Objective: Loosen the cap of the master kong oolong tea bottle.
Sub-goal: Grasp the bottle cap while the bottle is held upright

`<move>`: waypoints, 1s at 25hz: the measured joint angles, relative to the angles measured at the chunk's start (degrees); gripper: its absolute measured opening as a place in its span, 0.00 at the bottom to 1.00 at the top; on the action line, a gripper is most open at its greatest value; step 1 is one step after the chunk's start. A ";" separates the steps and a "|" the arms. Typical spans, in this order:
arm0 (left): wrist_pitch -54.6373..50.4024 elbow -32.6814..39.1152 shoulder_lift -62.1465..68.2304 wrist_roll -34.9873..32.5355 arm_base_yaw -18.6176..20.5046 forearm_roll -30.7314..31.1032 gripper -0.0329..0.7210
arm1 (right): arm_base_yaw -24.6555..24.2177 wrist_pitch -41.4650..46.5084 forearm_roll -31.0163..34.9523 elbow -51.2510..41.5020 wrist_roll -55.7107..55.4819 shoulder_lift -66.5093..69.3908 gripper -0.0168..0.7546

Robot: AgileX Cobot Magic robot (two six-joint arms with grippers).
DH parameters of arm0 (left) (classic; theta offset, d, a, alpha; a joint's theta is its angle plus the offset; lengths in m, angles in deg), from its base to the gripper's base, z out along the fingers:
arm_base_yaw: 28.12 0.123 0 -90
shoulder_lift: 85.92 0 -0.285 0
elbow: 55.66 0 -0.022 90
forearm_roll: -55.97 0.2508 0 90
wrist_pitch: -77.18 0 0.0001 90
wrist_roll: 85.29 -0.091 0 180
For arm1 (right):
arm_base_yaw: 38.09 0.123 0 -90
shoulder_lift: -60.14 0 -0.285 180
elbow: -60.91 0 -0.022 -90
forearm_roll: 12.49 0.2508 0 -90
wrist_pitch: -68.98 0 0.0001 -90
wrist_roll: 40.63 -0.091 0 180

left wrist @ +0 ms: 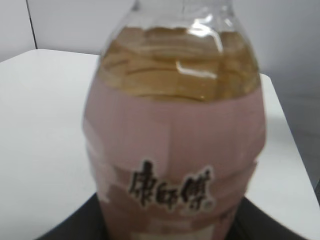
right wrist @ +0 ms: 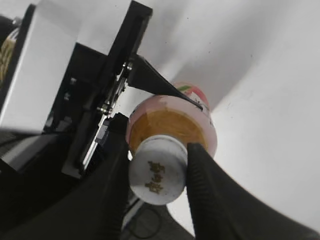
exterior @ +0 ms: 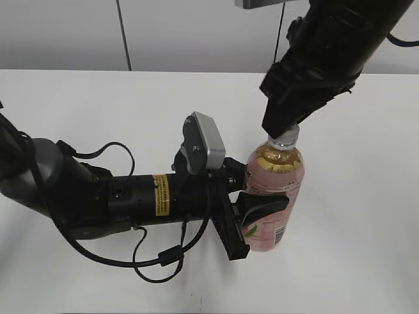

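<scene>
The master kong oolong tea bottle stands upright on the white table, amber tea above its pink label. My left gripper reaches in from the left and is shut on the bottle's body; its dark fingers show at both lower corners of the left wrist view. My right gripper comes down from above. In the right wrist view the white cap with its dark mark sits between the two black fingers, and both touch its sides. In the exterior view the top of the cap is hidden by the gripper.
The white table extends all round the bottle, with a grey wall behind. A black cable loops on the table below the left arm. The left wrist camera housing stands close to the bottle's left.
</scene>
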 joint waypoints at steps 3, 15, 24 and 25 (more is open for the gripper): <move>0.00 0.00 0.00 0.00 0.00 0.00 0.41 | 0.05 0.00 0.26 0.07 16.78 0.00 0.37; -0.09 0.00 0.00 0.13 0.00 -0.21 0.41 | 0.10 0.24 0.73 0.30 61.75 -0.22 0.35; -0.09 0.00 0.04 0.69 0.00 -0.62 0.41 | 0.10 0.24 1.26 0.35 62.68 -0.28 0.26; -0.09 0.00 0.04 0.69 0.00 -0.62 0.41 | 0.10 0.24 1.41 0.35 62.18 -0.28 0.26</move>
